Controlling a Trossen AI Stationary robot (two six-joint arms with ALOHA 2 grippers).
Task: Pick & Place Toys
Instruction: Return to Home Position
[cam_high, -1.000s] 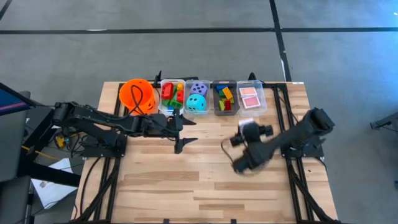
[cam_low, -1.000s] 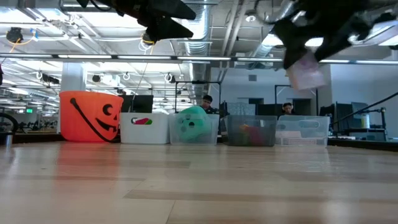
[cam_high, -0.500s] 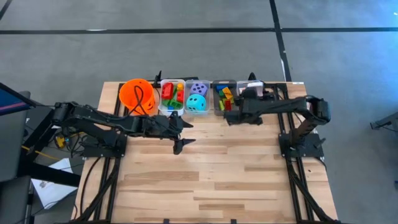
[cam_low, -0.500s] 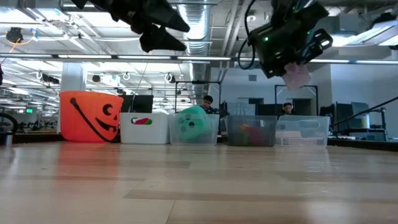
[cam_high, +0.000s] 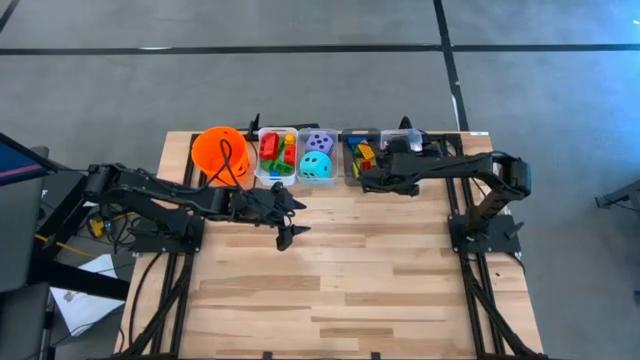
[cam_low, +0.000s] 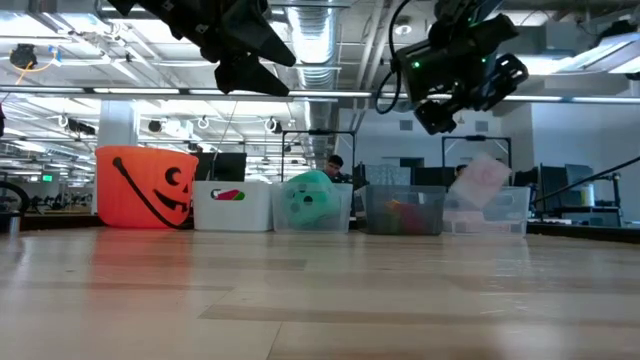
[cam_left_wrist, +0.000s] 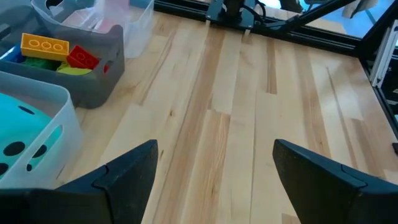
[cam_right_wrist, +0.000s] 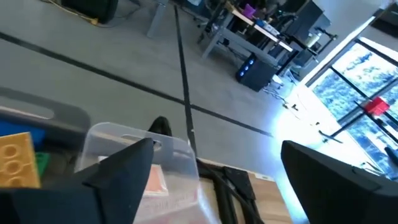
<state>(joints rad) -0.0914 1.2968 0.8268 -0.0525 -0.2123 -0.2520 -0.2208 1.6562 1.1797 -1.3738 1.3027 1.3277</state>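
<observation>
Pale wooden worktop (cam_high: 340, 270), office (cam_low: 90, 130) behind. At its far edge: orange bucket (cam_high: 220, 152), bins (cam_low: 232, 212) of bricks (cam_high: 268, 150) and dice (cam_high: 316, 166), a red card deck (cam_right_wrist: 155, 180) in the clear end bin (cam_right_wrist: 112, 132). Left end effector (cam_left_wrist: 214, 168) and right end effector (cam_right_wrist: 211, 168) hover spread.

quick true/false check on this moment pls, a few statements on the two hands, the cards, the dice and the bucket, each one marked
1. The left hand is open over bare table. True.
2. The right hand grips a deck of cards. False: it is open and empty. A deck shows at the clear bin, below the hand.
3. The orange bucket ends the row of containers on the left arm's side. True.
4. Both dice lie in the grey bin. False: the purple die and teal die share the white bin beside it. The grey bin holds bricks.
</observation>
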